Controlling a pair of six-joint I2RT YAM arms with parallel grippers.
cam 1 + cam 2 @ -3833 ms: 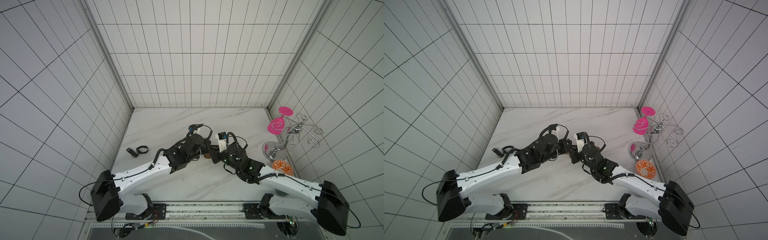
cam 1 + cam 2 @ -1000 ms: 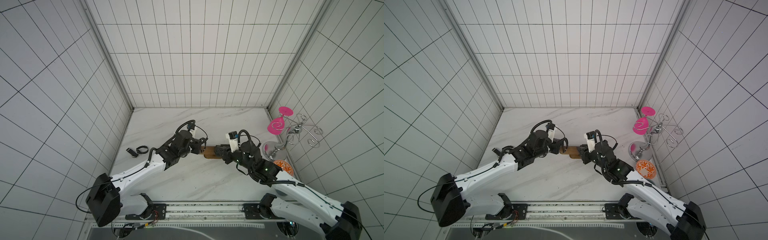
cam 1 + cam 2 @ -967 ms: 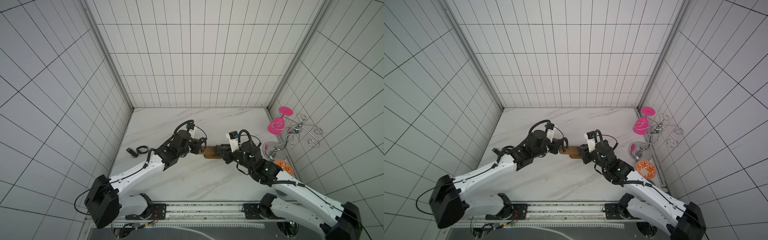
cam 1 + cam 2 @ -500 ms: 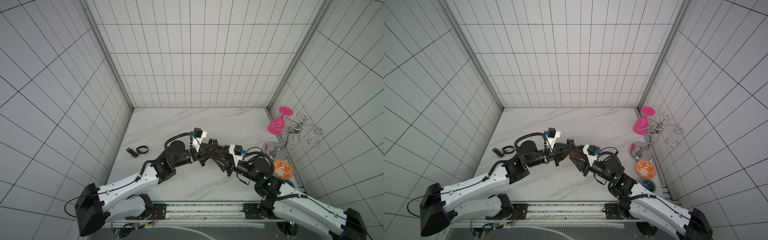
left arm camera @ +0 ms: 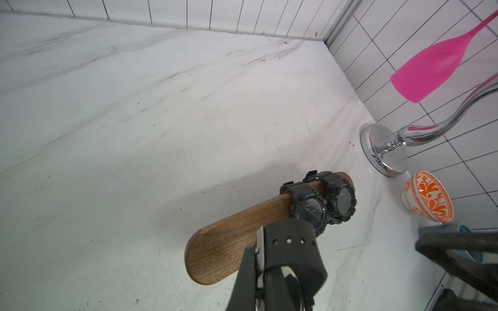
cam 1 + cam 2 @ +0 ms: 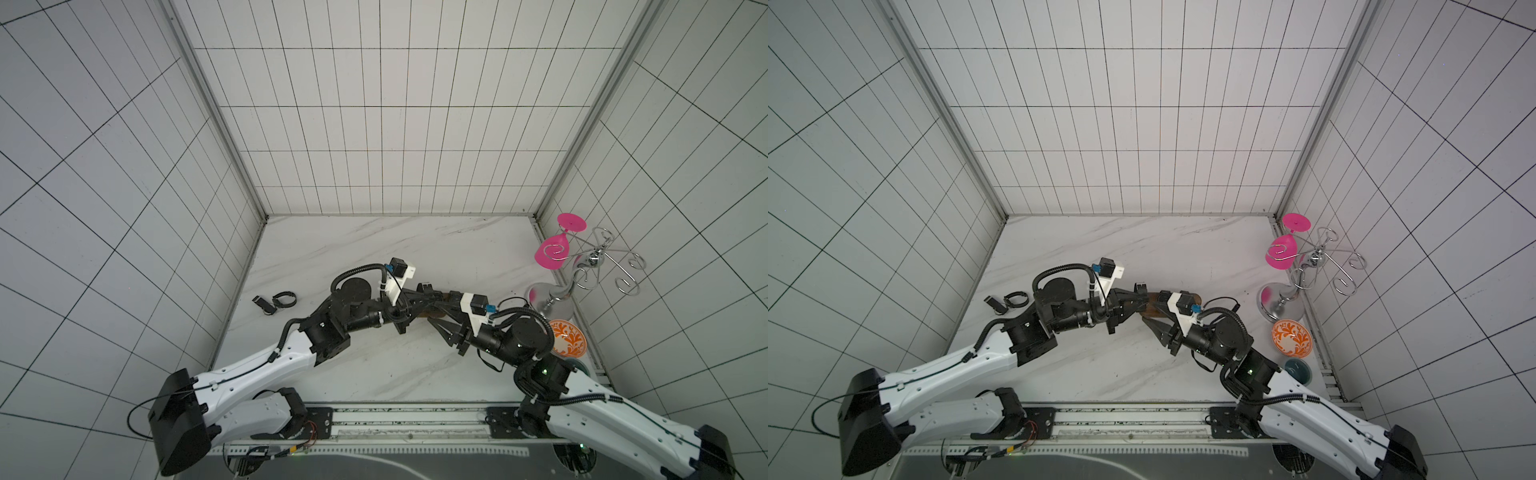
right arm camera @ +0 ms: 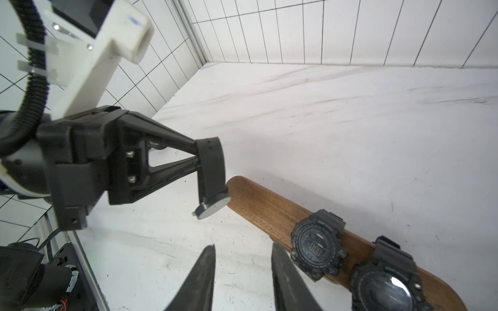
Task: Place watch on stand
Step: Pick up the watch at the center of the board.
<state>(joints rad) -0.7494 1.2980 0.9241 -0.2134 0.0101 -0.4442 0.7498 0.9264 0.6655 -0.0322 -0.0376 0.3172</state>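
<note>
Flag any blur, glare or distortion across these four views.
Both top views: even light, sharp, wall lines splayed by the wide lens. Left wrist view: held watch close and soft, pink glass stretched at the corner. Right wrist view: glare on the face of the end watch, right gripper soft-edged.

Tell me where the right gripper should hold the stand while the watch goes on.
Probably the stand, on bare wood beside the nearer mounted watch, approached from the right gripper's own side, pinching the flat bar across its thickness. That leaves the rounded free end clear for the left gripper's watch.
</note>
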